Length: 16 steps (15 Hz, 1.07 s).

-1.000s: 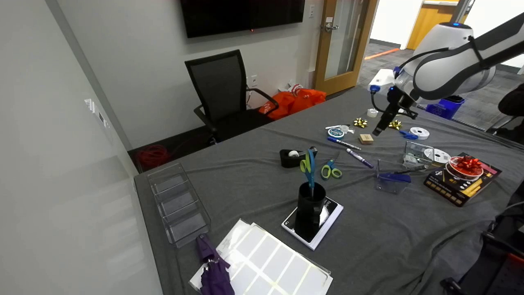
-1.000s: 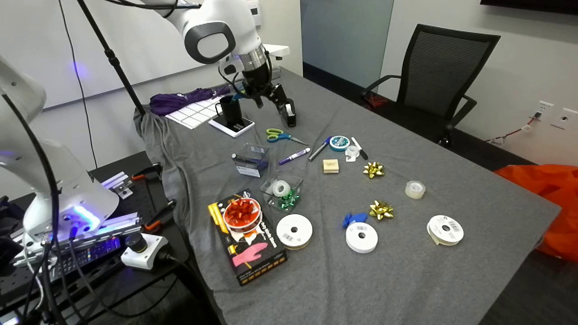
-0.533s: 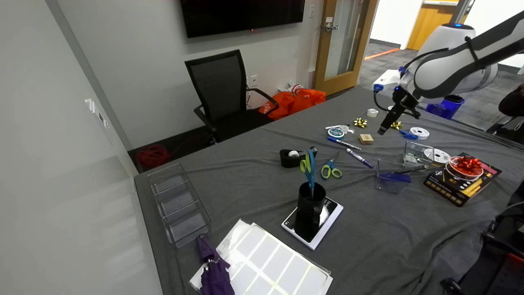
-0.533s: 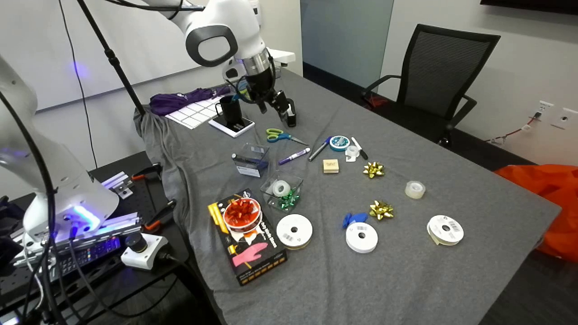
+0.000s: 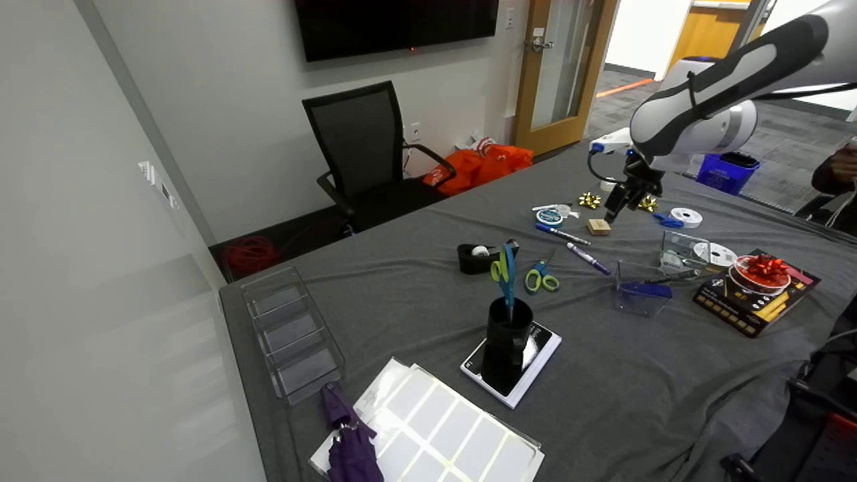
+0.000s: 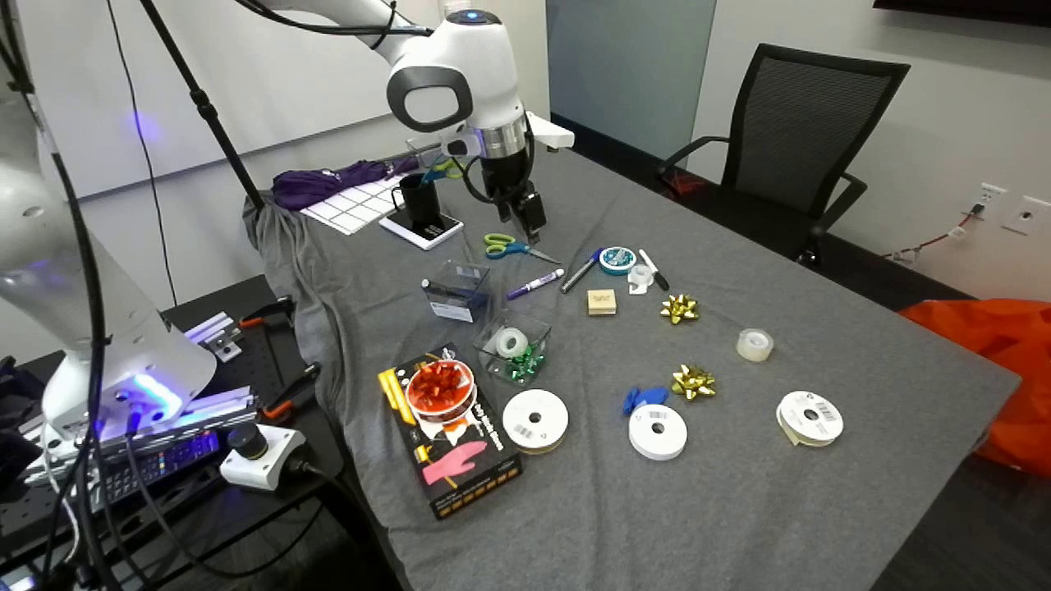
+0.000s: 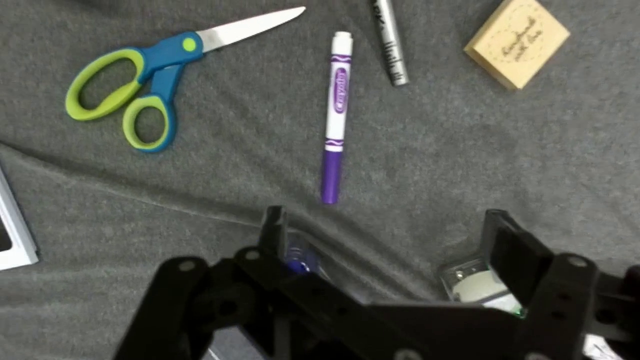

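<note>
My gripper [image 7: 386, 212] is open and empty, with its jaws wide apart in the wrist view. It hangs above the grey-covered table in both exterior views [image 5: 610, 215] [image 6: 525, 230]. A white and purple marker [image 7: 339, 100] lies just beyond the fingertips, its purple cap toward the gripper. Blue and green scissors [image 7: 170, 55] lie to the left in the wrist view. A silver pen [image 7: 391, 45] and a wooden stamp block [image 7: 522, 42] lie further up. Clear bins [image 7: 302, 255] [image 7: 475, 285] are partly hidden behind the fingers.
A black mug [image 6: 420, 199] holding scissors stands on a white-edged box [image 5: 535, 365]. A black box [image 6: 468, 460] carries a red bow [image 6: 439, 386]. Ribbon spools [image 6: 535, 419] and gold bows [image 6: 680, 309] lie around. A tape dispenser [image 5: 477, 260] stands near the scissors.
The arm and gripper have moved right in the exterior view with the robot base, now hiding the tape dispenser there. The gripper stays open; the table items have not moved.
</note>
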Each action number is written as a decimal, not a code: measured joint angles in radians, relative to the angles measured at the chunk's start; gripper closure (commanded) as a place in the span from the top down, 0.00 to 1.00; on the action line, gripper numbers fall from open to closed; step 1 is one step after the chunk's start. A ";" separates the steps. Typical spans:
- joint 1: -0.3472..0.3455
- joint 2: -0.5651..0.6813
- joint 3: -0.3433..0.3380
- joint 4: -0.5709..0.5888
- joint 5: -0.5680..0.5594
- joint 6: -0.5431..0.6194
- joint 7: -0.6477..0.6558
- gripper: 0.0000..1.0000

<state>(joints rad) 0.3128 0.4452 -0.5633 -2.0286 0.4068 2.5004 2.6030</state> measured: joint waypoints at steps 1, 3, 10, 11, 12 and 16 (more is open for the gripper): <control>0.025 0.030 -0.008 0.024 0.034 -0.023 0.000 1.00; 0.062 0.085 -0.013 0.070 0.082 -0.074 0.001 1.00; 0.099 0.193 -0.047 0.167 0.120 -0.147 0.002 1.00; 0.098 0.199 -0.052 0.170 0.120 -0.147 0.002 1.00; 0.095 0.201 -0.053 0.170 0.120 -0.147 0.002 1.00; 0.071 0.204 -0.052 0.170 0.121 -0.146 -0.005 1.00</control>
<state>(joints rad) 0.3834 0.6492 -0.6151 -1.8588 0.5283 2.3540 2.5981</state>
